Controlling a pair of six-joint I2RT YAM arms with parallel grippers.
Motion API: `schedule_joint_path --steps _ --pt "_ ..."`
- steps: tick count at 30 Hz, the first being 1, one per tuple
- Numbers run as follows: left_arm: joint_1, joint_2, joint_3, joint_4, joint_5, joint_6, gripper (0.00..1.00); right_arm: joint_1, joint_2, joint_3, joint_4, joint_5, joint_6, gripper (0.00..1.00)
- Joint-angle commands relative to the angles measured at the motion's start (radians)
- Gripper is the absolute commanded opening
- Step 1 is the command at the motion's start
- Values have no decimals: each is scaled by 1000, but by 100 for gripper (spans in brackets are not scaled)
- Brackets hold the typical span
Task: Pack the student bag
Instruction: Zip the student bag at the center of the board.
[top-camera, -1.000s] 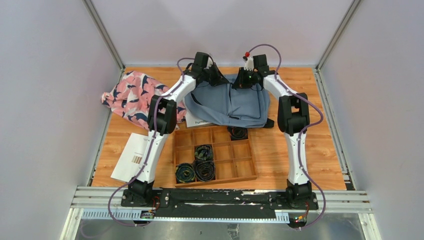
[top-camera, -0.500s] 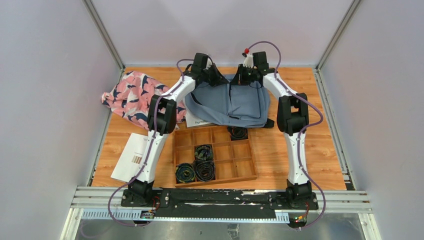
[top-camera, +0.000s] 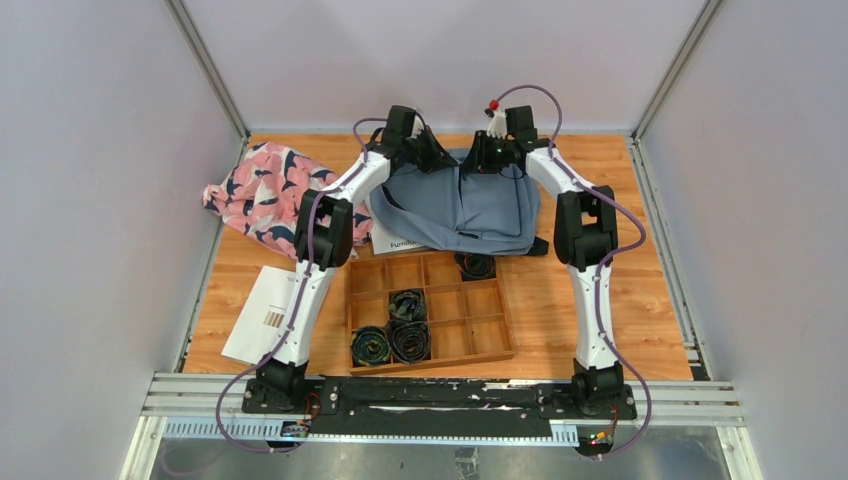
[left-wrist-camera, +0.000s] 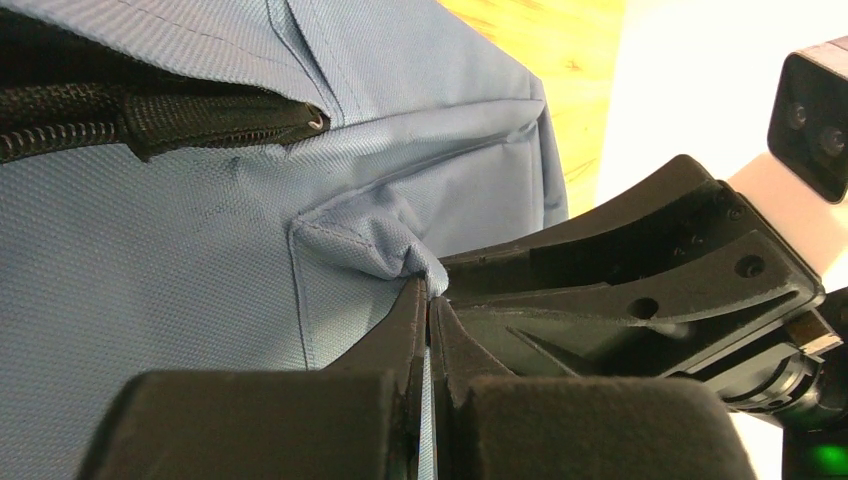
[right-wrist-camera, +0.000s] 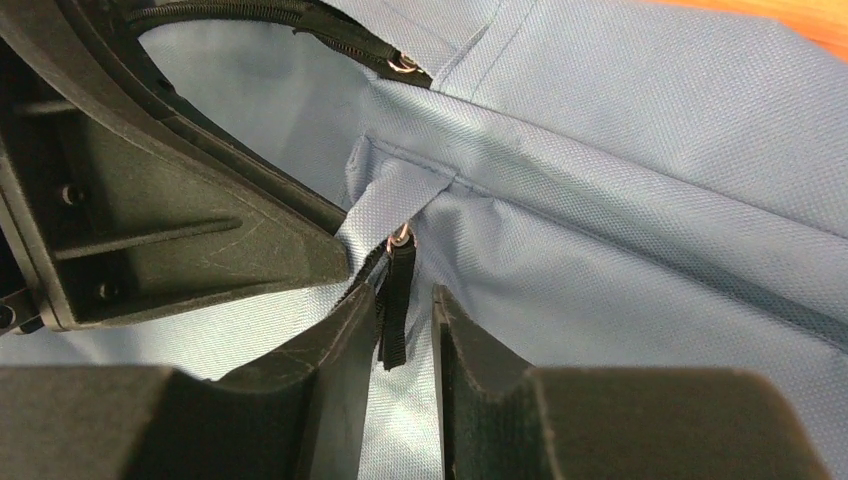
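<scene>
The slate-blue student bag (top-camera: 460, 210) lies flat at the back of the table. My left gripper (left-wrist-camera: 429, 290) is shut on a small fold of its fabric next to the black zipper (left-wrist-camera: 150, 120), seen in the top view at the bag's back edge (top-camera: 440, 160). My right gripper (right-wrist-camera: 404, 292) sits right beside it (top-camera: 487, 158), open by a narrow gap. The black zipper pull (right-wrist-camera: 397, 310) hangs between its fingers, resting against the left one. The bag's inside is hidden.
A wooden tray (top-camera: 480, 335) with several dark rolled items (top-camera: 392, 340) sits in front of the bag. A pink patterned cloth (top-camera: 265, 190) lies at the back left, a white booklet (top-camera: 262, 315) at the front left. Printed paper (top-camera: 400, 240) pokes out under the bag.
My right gripper shifted slightly toward the back, and its jaws have parted a little around the zipper pull. My left gripper stays shut on the fabric fold.
</scene>
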Motion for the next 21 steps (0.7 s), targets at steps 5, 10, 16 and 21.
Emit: schedule_joint_path --steps 5,10,16,21 --pt "11 29 12 59 30 -18 0 9 9 -15 -9 12 -10 17" --pt "12 31 10 58 30 -18 0 8 -25 -48 5 26 -11 0" --pt "16 32 6 63 31 -22 0 9 -88 -139 22 13 -9 0" --pt "21 35 6 74 31 -31 0 15 -140 -227 25 -1 -8 0"
